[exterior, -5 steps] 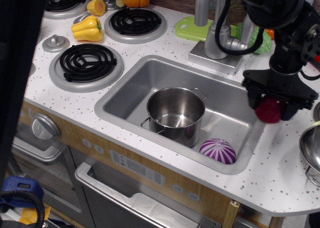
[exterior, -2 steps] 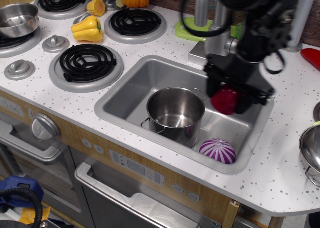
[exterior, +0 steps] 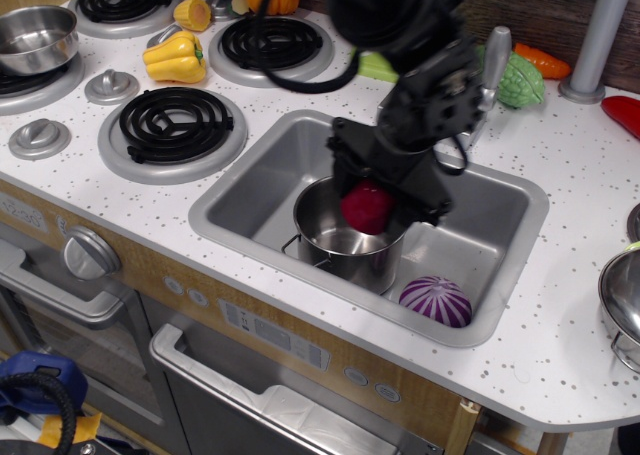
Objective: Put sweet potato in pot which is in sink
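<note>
The dark red sweet potato [exterior: 366, 207] is held in my gripper [exterior: 380, 197], whose black fingers are shut around it. It hangs just above the open mouth of the shiny steel pot [exterior: 340, 243]. The pot stands upright in the grey sink [exterior: 240, 190], toward the front middle. My arm comes down from the top of the view and hides the pot's back rim and one handle.
A purple-and-white striped ball [exterior: 436, 300] lies in the sink to the right of the pot. The faucet [exterior: 492, 60] stands behind the sink. A yellow pepper [exterior: 176, 57] and burners [exterior: 174, 125] are on the left. A steel bowl [exterior: 36, 37] sits far left, another [exterior: 622, 300] at the right edge.
My gripper has carried the sweet potato leftward from over the counter right of the sink, across the sink, to above the pot.
</note>
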Robot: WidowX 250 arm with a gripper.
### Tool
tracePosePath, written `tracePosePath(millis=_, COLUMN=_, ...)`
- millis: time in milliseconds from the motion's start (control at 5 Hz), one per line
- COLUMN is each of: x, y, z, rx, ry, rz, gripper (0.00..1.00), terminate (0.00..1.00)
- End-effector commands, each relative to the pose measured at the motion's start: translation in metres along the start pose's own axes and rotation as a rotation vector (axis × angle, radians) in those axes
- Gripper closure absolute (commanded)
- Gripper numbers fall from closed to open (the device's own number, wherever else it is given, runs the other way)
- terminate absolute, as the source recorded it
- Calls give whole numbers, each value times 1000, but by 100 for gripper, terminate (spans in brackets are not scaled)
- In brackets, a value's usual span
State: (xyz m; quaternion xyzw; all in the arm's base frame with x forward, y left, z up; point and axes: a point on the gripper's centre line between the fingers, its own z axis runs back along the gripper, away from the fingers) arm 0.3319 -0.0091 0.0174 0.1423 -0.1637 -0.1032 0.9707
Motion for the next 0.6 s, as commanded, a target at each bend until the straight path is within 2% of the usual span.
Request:
tracePosePath(millis=0, x=7, y=24, z=11, rx=21, ry=-86, rz=-10, gripper=0, terminate=0)
tracePosePath(millis=200, x=7, y=24, z=11, rx=21, ry=-86, rz=-10, gripper=0, terminate=0)
tracePosePath(millis=400, x=7, y=24, z=11, rx=21, ry=-86, rz=-10, gripper=0, terminate=100)
